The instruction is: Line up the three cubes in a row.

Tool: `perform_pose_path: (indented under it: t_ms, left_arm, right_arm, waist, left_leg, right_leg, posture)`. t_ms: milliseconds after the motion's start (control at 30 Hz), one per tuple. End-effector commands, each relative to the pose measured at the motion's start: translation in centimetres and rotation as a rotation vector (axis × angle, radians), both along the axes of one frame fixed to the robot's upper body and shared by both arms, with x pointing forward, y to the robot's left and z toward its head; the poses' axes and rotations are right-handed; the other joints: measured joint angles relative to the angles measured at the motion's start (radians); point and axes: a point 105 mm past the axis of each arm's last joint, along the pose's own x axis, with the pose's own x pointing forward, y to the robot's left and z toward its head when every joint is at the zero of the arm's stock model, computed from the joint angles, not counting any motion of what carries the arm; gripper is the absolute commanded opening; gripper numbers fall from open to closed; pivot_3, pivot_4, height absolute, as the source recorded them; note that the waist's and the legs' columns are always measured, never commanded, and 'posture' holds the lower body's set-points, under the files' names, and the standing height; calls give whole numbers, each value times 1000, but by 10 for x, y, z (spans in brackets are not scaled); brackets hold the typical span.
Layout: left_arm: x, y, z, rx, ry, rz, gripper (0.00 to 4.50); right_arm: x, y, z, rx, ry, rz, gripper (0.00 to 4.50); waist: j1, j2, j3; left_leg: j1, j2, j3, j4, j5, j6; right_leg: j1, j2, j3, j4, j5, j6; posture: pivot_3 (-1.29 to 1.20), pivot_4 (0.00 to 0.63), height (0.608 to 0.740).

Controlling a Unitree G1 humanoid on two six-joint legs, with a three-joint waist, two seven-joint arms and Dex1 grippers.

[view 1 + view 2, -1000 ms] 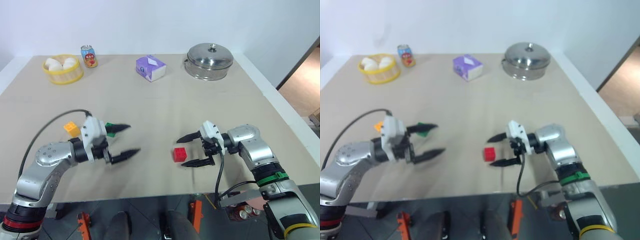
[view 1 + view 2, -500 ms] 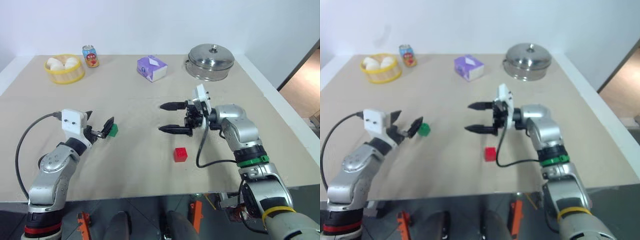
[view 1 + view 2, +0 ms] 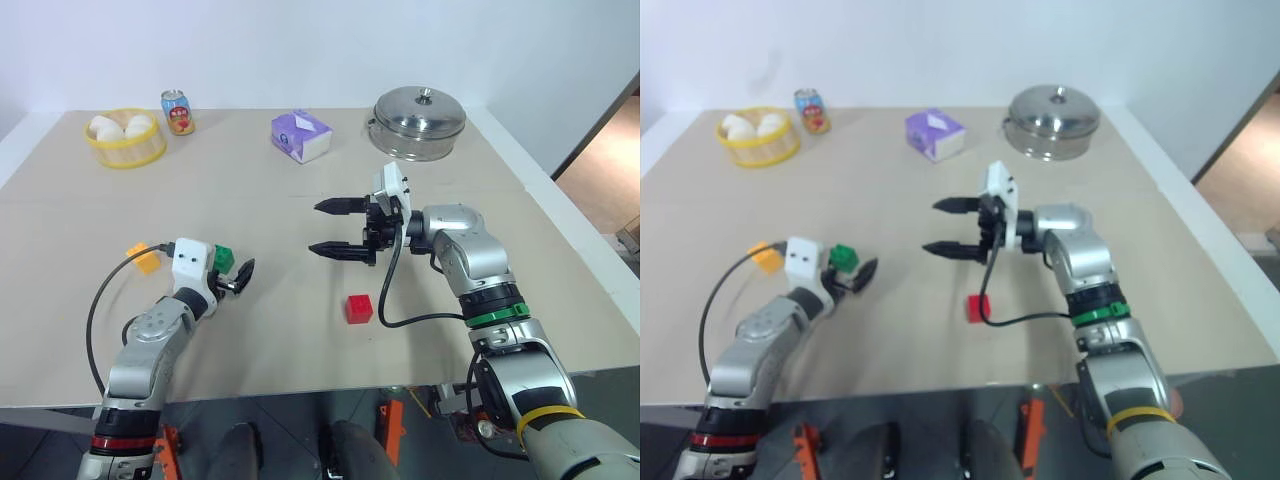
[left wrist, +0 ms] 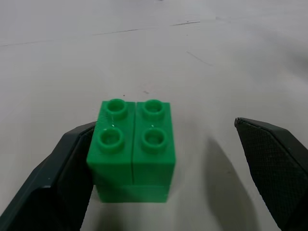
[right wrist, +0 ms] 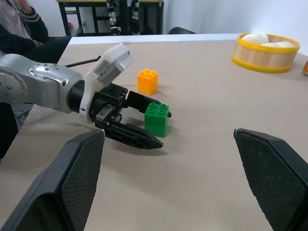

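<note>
- Broadly, the wide beige counter carries all three blocks toward its near side, well apart from the round steel lidded pot, the purple tissue box, the yellow basket of white buns and the small soda can along the far edge.
- Right end effector: it hangs above the counter, pointing across toward the left arm, its two black fingers spread wide and holding nothing.
- Left end effector: low at the counter, fingers apart around the green block; one finger touches its side, the other stands clear.
- Small green plastic studded cube: upright, four studs up, on the counter.
- Small red plastic studded cube: alone near the front edge, below the right end effector.
- Small orange-yellow plastic studded cube: left of the green one, near but not touching.
- Risk: with contact on one side only, closing may push the green cube sideways or twist it before both fingers bite, spoiling any straight row.
</note>
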Motion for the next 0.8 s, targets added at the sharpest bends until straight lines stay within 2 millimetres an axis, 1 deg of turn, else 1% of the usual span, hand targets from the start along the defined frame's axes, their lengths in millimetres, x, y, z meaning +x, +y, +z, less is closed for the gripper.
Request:
perform_pose_path:
  t_ms: [33,67,133,233,267,367,400,467,500,567,667,733,800]
  left_arm:
    - [4,4,9,47,-40,6,4500]
    - [4,4,8,46,-39,5,4500]
    - [4,5,8,47,-38,9,3955]
    - [4,6,7,49,-37,12,3001]
    - [4,6,7,49,-38,13,2531]
    - [3,7,8,48,-41,15,1488]
    - [3,7,8,48,-43,15,1335]
    - [2,5,10,53,-45,-12,1348]
    - [-1,1,10,60,-45,-57,1348]
    - [-10,-13,10,125,-58,-206,1348]
    - [-32,-35,16,147,-79,-479,1348]
    - [-47,-44,20,144,-76,-635,1348]
    - [-56,-48,22,148,-58,-753,1348]
  right_arm:
    - [-4,2,15,25,-58,12,4441]
    - [-5,2,15,26,-57,11,4441]
    - [-5,1,15,26,-56,9,4500]
    - [-5,1,14,27,-52,9,4500]
    - [-5,1,14,26,-51,9,4500]
    - [-6,0,14,27,-49,10,4500]
    - [-7,0,14,27,-49,11,4500]
    - [-8,-1,14,28,-49,14,4500]
    - [-9,-1,15,29,-50,15,4500]
    - [-14,-5,17,29,-51,22,4500]
    - [-31,-17,18,12,-39,62,4500]
    - [-45,-25,14,-25,-20,94,4500]
    - [-56,-33,9,-67,2,111,4500]
  waist:
    - [0,0,0]
    - [0,0,0]
    - [0,0,0]
    - [0,0,0]
    - [0,0,0]
    - [0,0,0]
    - [0,0,0]
    - [0,0,0]
    - [0,0,0]
    - [0,0,0]
    - [1,0,0]
    - [4,0,0]
    - [2,0,0]
  left_leg:
    - [0,0,0,0,0,0]
    - [0,0,0,0,0,0]
    - [0,0,1,0,0,0]
    - [-1,0,1,0,0,0]
    - [-1,0,1,0,0,0]
    - [-1,0,0,0,0,0]
    - [-1,0,0,0,0,0]
    - [-1,0,0,0,0,0]
    - [-1,0,0,0,0,0]
    - [-1,0,1,0,0,0]
    - [-5,0,1,-1,0,0]
    - [-8,0,1,-1,0,0]
    - [-9,0,1,-1,0,0]
  right_leg:
    - [0,0,0,0,0,0]
    - [0,0,0,0,0,0]
    - [0,0,0,0,0,0]
    - [0,-1,0,0,0,0]
    - [-1,-1,0,0,0,0]
    - [-1,0,0,0,0,0]
    - [-1,0,0,0,0,0]
    - [-1,0,0,0,0,0]
    - [-1,0,0,0,0,0]
    - [-2,0,0,0,0,0]
    - [-6,0,0,0,0,0]
    - [-9,-1,0,0,0,0]
    - [-10,-2,0,0,0,0]
  posture:
    - [0,150,740]
    - [0,150,740]
    - [0,150,740]
    - [0,150,740]
    - [0,150,740]
    - [0,150,740]
    - [0,150,740]
    - [0,150,740]
    - [0,150,740]
    - [0,150,740]
    - [0,150,740]
    - [0,150,740]
    - [0,150,740]
